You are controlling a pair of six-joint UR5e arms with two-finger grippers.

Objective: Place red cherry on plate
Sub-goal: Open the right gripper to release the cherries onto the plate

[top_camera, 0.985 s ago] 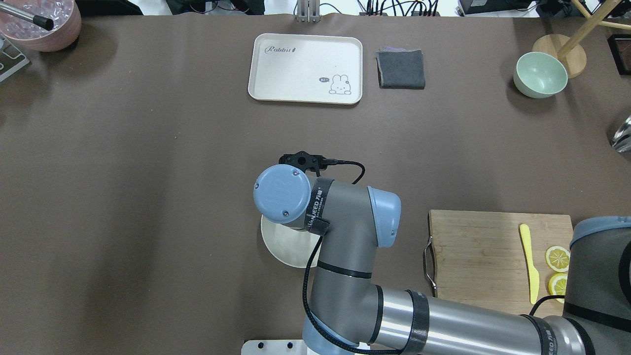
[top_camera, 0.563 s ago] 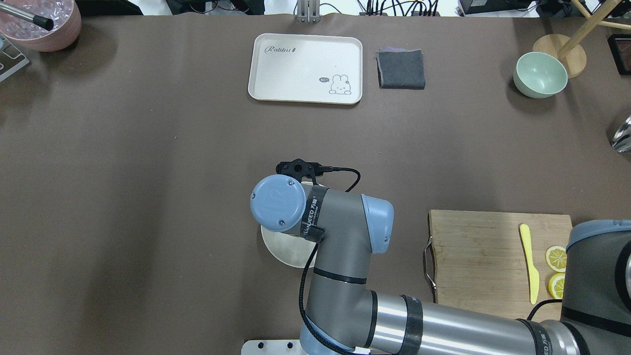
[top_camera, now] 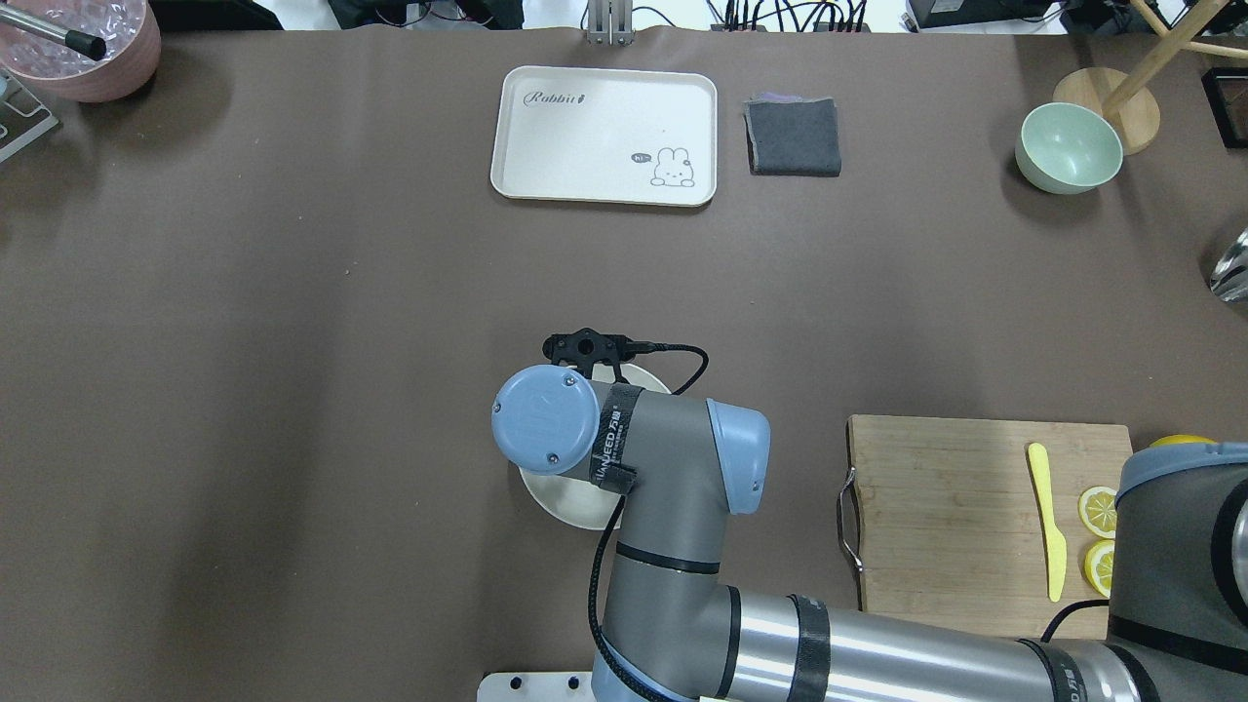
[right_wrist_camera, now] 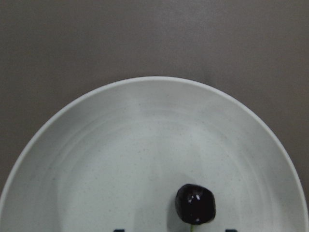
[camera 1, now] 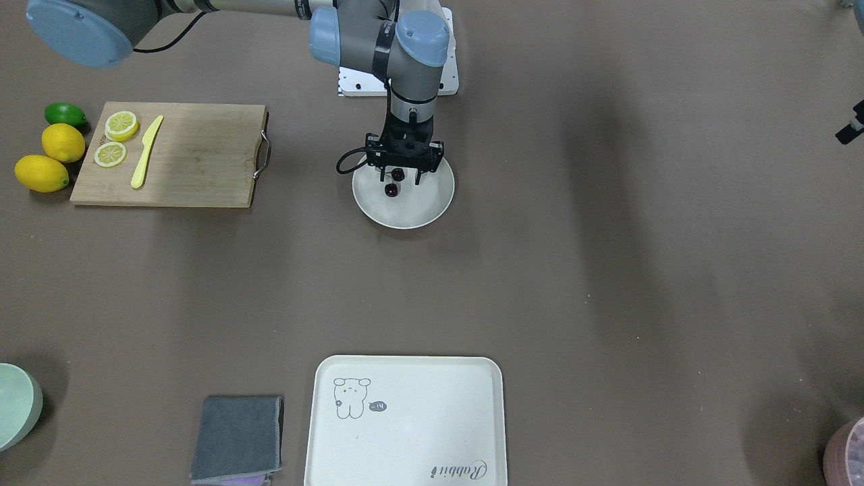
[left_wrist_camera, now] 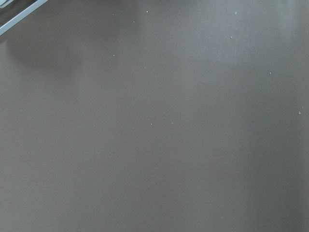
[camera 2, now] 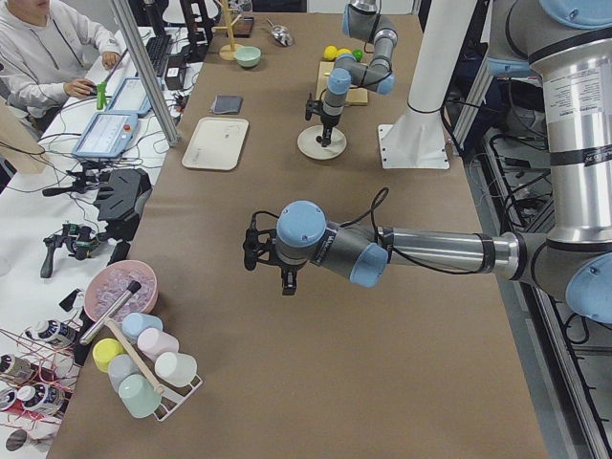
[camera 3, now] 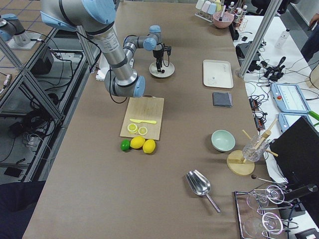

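The round cream plate [camera 1: 432,202] lies near the robot's base, and my right gripper [camera 1: 403,181] hangs straight down over it. Its fingers stand apart, so it is open. Two red cherries show as dark balls: one between the fingers, the other [camera 1: 390,191] resting on the plate. The right wrist view shows one cherry [right_wrist_camera: 195,203] on the plate [right_wrist_camera: 145,135], with its stem running off the bottom edge. From overhead the arm hides the cherries and most of the plate [top_camera: 556,502]. My left gripper [camera 2: 287,284] hovers over bare table; I cannot tell its state.
A wooden cutting board [camera 1: 196,155] with a yellow knife [camera 1: 146,152] and lemon slices [camera 1: 121,125] sits beside the plate, with lemons [camera 1: 42,172] and a lime [camera 1: 65,115] past it. The far side holds a cream tray [camera 1: 405,418], grey cloth [camera 1: 236,439] and green bowl [top_camera: 1068,148].
The right arm's wrist has drawn back toward the robot's side and now covers more of the plate from overhead. Nothing else on the table has moved.
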